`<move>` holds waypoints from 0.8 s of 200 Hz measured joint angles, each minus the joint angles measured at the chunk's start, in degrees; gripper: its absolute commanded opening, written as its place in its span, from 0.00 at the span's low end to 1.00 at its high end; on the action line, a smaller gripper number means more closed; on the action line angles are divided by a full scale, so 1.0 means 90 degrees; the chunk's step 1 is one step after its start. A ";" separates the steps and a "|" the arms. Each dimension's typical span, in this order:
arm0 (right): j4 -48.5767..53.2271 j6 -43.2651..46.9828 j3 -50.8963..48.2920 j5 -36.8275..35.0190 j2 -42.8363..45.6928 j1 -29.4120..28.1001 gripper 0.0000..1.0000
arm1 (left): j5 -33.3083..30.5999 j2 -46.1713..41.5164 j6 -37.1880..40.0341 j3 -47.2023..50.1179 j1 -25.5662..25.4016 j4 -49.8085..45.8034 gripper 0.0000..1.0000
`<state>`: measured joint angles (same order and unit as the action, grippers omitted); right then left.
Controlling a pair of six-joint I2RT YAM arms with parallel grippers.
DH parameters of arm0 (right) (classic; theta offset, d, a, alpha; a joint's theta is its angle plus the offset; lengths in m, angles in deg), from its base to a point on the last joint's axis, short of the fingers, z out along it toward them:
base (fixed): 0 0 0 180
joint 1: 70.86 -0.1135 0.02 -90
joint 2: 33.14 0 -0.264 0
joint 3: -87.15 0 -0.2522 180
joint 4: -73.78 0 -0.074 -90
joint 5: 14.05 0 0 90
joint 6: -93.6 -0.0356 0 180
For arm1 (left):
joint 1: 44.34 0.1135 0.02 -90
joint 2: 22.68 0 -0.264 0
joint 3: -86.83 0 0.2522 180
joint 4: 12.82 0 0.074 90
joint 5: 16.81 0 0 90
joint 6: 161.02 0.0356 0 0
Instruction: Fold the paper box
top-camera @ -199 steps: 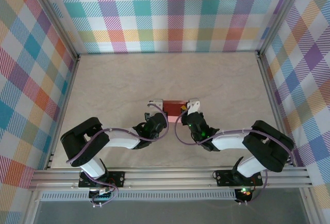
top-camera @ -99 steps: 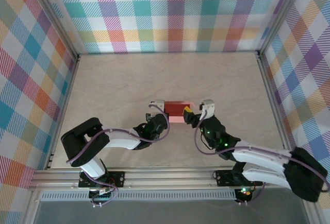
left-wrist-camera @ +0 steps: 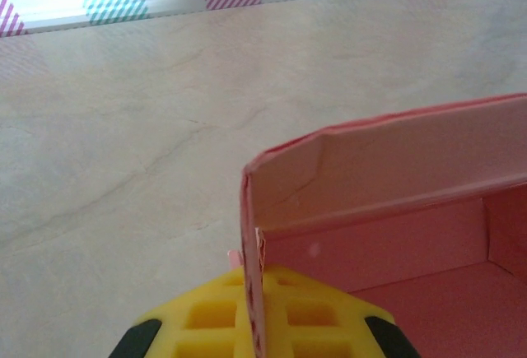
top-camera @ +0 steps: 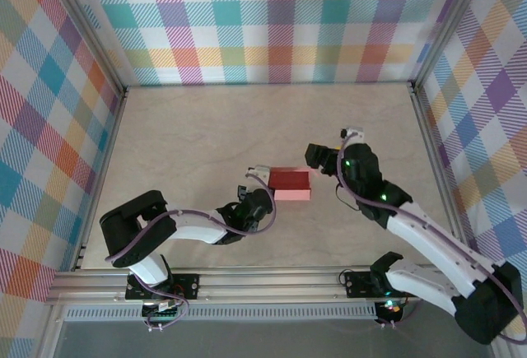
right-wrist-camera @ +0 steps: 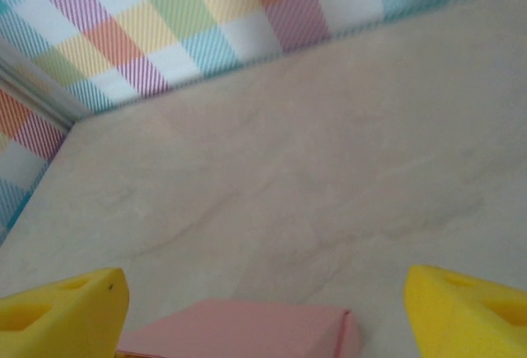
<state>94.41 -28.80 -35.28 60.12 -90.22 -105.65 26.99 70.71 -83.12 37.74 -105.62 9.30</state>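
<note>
One box (top-camera: pixel 290 183), two claws, checked walls (top-camera: pixel 280 20) around

Shallow, rectangular and open-topped, of thin salmon-pink card (darker red inside, seen from above), it sits near the middle of the pale marbled surface (top-camera: pixel 189 127). Left claw (top-camera: pixel 258 179) is clamped on its left end wall, the creased card nipped between two yellow gridded pads (left-wrist-camera: pixel 206 325). Right claw (top-camera: pixel 333 146) hangs near the right end, apart from the card, its two yellow fingertips (right-wrist-camera: pixel 62 309) spread wide. Three plaid walls and aluminium rails (top-camera: pixel 272 280) fence the surface.
</note>
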 measured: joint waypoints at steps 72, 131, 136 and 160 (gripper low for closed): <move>0.1328 -0.0644 0.0503 0.1124 -0.1666 0.0000 0.84 | -0.0277 0.0000 0.0226 0.0209 -0.0177 -0.0012 0.21; 0.1389 -0.0738 0.0493 0.1219 -0.1885 0.0000 0.83 | -0.0206 0.0000 0.0770 0.0537 -0.0301 -0.0151 0.43; 0.1389 -0.0741 0.0486 0.1219 -0.1926 0.0000 0.83 | -0.0204 0.0000 0.0792 0.0554 -0.0325 -0.0158 0.44; 0.1387 -0.0753 0.0464 0.1219 -0.2132 0.0000 0.84 | -0.0170 -0.0049 0.0908 0.0656 -0.0476 -0.0197 0.61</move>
<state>106.89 -35.58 -31.10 71.09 -109.41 -105.65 25.46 70.27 -74.95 43.64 -109.90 7.53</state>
